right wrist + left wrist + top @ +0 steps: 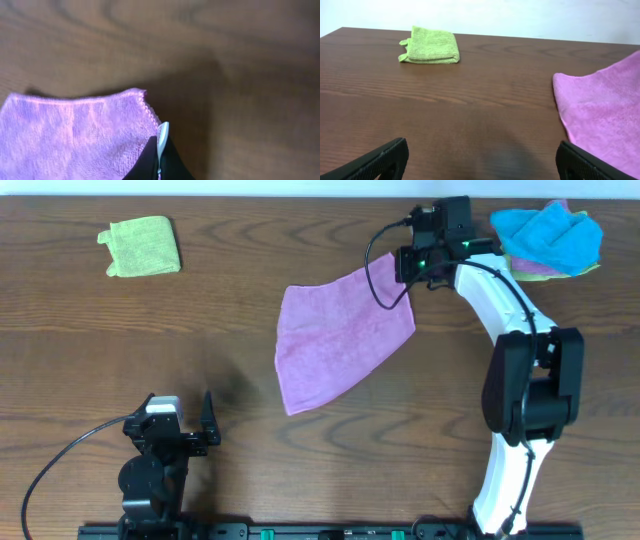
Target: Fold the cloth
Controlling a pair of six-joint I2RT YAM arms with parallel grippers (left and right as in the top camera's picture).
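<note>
right jaws clamped on far corner of the cloth (340, 335); long axis diagonal, running near-left across bench (230, 290). left jaws apart, well away.

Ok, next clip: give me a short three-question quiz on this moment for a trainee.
1. True or false: the right claw is shut on a corner of the mauve cloth.
2. Fill in: the left claw is ____ and holds nothing.
3. Where does the lime-green cloth lie?
A: folded on the table, apart from the mauve cloth.
B: under the mauve cloth.
C: in the left claw.

Key: 1 true; 2 open; 3 A.
</note>
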